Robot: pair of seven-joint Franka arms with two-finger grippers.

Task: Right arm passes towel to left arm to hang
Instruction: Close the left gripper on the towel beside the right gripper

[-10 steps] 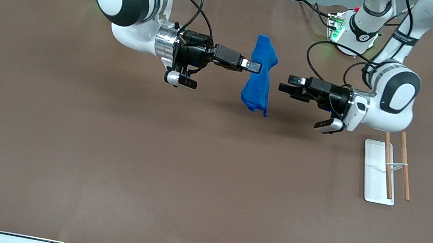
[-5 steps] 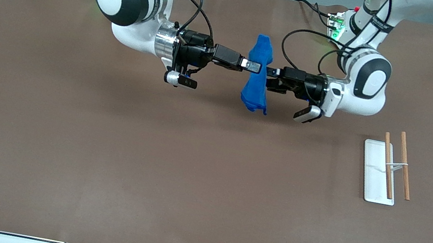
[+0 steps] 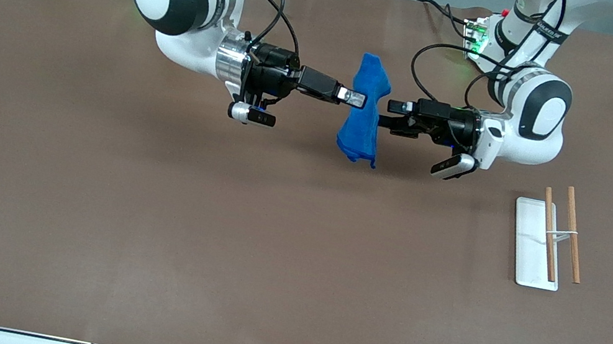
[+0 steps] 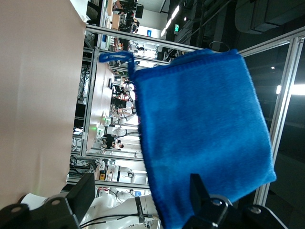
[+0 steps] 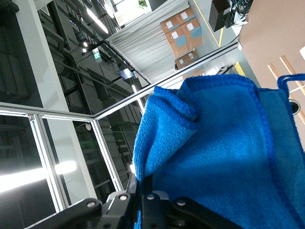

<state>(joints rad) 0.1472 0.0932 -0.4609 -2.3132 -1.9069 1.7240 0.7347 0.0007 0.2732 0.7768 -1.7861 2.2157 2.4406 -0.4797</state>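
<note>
The blue towel (image 3: 359,128) hangs in the air over the table's middle, pinched near its upper part by my right gripper (image 3: 359,99), which is shut on it. In the right wrist view the towel (image 5: 224,157) fills the space above the closed right gripper (image 5: 145,193). My left gripper (image 3: 387,115) is open and lower than the right one, right at the towel's edge that faces the left arm. In the left wrist view the towel (image 4: 205,124) hangs between and over the spread left gripper (image 4: 143,193), one finger covering part of it.
A white tray (image 3: 526,255) with two wooden rods (image 3: 550,240) stands toward the left arm's end of the brown table (image 3: 147,219), nearer the front camera than the grippers. A green-lit box with cables (image 3: 475,38) sits by the left arm's base.
My left gripper came in from the left arm's end to the towel's edge, then drew back a little. The right gripper and the towel shifted only slightly.
</note>
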